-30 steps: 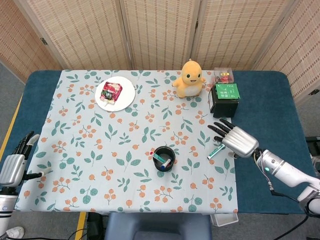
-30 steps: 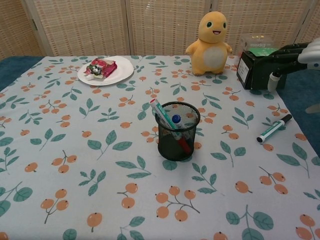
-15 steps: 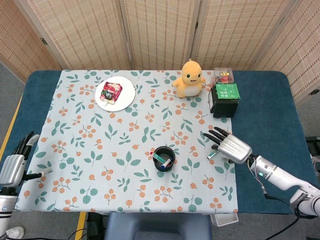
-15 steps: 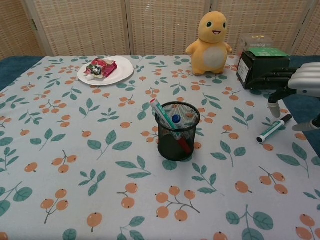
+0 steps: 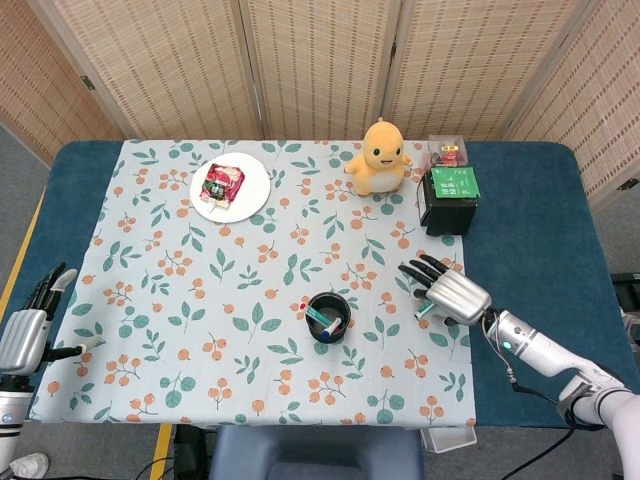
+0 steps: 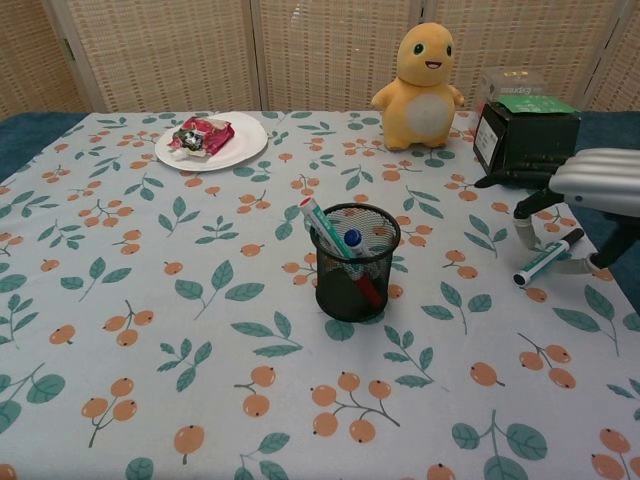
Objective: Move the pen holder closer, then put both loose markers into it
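A black mesh pen holder (image 5: pixel 328 317) (image 6: pixel 355 262) stands near the table's front middle with a green-and-white marker (image 6: pixel 327 229) and other pens in it. A loose green marker (image 6: pixel 547 257) (image 5: pixel 423 309) lies on the cloth to its right. My right hand (image 5: pixel 448 292) (image 6: pixel 590 190) hovers just over that marker, fingers spread, holding nothing. My left hand (image 5: pixel 27 333) hovers open over the table's left edge, seen only in the head view.
An orange plush toy (image 5: pixel 381 156) and a black box with a green top (image 5: pixel 449 197) stand at the back right. A white plate (image 5: pixel 250 201) with a red wrapped snack sits at the back left. The floral cloth ends short of the right blue table edge (image 5: pixel 535 290).
My right hand has moved left and lower, coming down over the loose green marker. The holder, the marker and my left hand have not moved.
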`<action>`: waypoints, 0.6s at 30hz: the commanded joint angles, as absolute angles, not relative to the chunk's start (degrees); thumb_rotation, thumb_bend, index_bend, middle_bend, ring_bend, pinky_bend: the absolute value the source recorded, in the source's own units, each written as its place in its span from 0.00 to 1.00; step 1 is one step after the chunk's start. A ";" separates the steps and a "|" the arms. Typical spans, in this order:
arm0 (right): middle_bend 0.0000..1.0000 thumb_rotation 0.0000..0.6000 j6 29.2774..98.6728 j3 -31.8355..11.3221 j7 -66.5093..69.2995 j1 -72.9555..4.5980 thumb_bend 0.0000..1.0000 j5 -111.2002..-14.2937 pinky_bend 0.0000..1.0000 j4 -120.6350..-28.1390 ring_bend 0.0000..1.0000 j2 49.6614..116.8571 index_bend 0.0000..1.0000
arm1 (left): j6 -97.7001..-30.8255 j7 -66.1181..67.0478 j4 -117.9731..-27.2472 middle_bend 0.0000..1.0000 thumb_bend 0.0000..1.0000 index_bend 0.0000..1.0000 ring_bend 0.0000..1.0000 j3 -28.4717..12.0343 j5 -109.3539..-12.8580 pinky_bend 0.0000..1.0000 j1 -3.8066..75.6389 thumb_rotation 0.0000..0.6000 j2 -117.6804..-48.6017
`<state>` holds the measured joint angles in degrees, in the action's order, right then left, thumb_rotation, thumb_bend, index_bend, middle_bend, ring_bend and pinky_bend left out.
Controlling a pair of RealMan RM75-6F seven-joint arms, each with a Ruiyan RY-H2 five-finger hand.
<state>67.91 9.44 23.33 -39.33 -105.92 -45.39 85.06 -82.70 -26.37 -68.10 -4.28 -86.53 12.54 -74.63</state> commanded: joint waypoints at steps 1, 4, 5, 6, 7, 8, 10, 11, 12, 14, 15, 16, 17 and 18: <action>0.00 1.00 67.32 9.78 23.95 -39.86 0.24 -106.04 0.00 -44.71 0.00 85.49 0.47 | -82.64 -26.39 -68.03 0.00 0.05 0.00 0.00 -4.29 -86.50 0.20 12.56 1.00 -74.64; 0.00 1.00 66.46 10.04 24.52 -40.55 0.24 -106.08 0.00 -44.05 0.00 85.90 0.47 | -82.51 -26.34 -67.88 0.00 0.05 0.00 0.00 -4.29 -86.45 0.20 12.60 1.00 -74.68; 0.00 1.00 66.20 10.09 24.68 -40.77 0.23 -106.04 0.00 -43.77 0.00 86.11 0.47 | -82.50 -26.33 -67.84 0.00 0.05 0.00 0.00 -4.30 -86.45 0.20 12.61 1.00 -74.71; 0.00 1.00 65.98 10.13 24.83 -40.90 0.23 -105.98 0.00 -43.55 0.00 86.29 0.47 | -82.49 -26.37 -67.83 0.00 0.05 0.00 0.00 -4.30 -86.46 0.20 12.62 1.00 -74.72; 0.00 1.00 65.63 10.23 25.11 -41.07 0.23 -105.90 0.00 -43.26 0.00 86.52 0.47 | -82.52 -26.42 -67.83 0.00 0.05 0.00 0.00 -4.31 -86.48 0.20 12.62 1.00 -74.70; 0.00 1.00 65.42 10.30 25.28 -41.16 0.23 -105.85 0.00 -43.00 0.00 86.71 0.47 | -82.56 -26.44 -67.83 0.00 0.05 0.00 0.00 -4.29 -86.50 0.20 12.60 1.00 -74.70; 0.00 1.00 65.04 10.55 25.65 -41.30 0.23 -105.82 0.00 -42.47 0.00 87.08 0.47 | -82.58 -26.48 -67.79 0.00 0.05 0.00 0.00 -4.29 -86.51 0.20 12.60 1.00 -74.70; 0.00 1.00 64.85 10.73 25.96 -41.38 0.23 -105.84 0.00 -42.18 0.00 87.28 0.47 | -82.58 -26.51 -67.74 0.00 0.05 0.00 0.00 -4.29 -86.52 0.20 12.60 1.00 -74.70; 0.00 1.00 64.76 10.86 26.04 -41.42 0.23 -105.86 0.00 -41.93 0.00 87.42 0.47 | -82.58 -26.56 -67.73 0.00 0.05 0.00 0.00 -4.29 -86.51 0.20 12.59 1.00 -74.69; 0.00 1.00 64.52 11.14 26.28 -41.55 0.23 -105.90 0.00 -41.53 0.00 87.63 0.47 | -82.52 -26.66 -67.66 0.00 0.05 0.00 0.00 -4.30 -86.49 0.20 12.61 1.00 -74.66; 0.00 1.00 64.43 11.21 26.31 -41.62 0.23 -105.88 0.00 -41.41 0.00 87.68 0.47 | -82.52 -26.70 -67.65 0.00 0.05 0.00 0.00 -4.28 -86.51 0.20 12.61 1.00 -74.66; 0.00 1.00 64.27 11.28 26.33 -41.74 0.23 -105.85 0.00 -41.30 0.00 87.73 0.47 | -82.54 -26.75 -67.63 0.00 0.05 0.00 0.00 -4.25 -86.58 0.20 12.61 1.00 -74.66; 0.00 1.00 64.18 11.30 26.36 -41.85 0.23 -105.81 0.00 -41.26 0.00 87.77 0.47 | -82.57 -26.77 -67.63 0.00 0.05 0.00 0.00 -4.23 -86.63 0.20 12.61 1.00 -74.65; 0.00 1.00 64.07 11.33 26.41 -41.97 0.23 -105.78 0.00 -41.24 0.00 87.80 0.47 | -82.63 -26.75 -67.62 0.00 0.05 0.00 0.00 -4.21 -86.67 0.20 12.60 1.00 -74.67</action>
<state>64.10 11.31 26.39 -41.95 -105.80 -41.26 87.78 -82.65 -26.76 -67.62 -4.21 -86.69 12.60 -74.67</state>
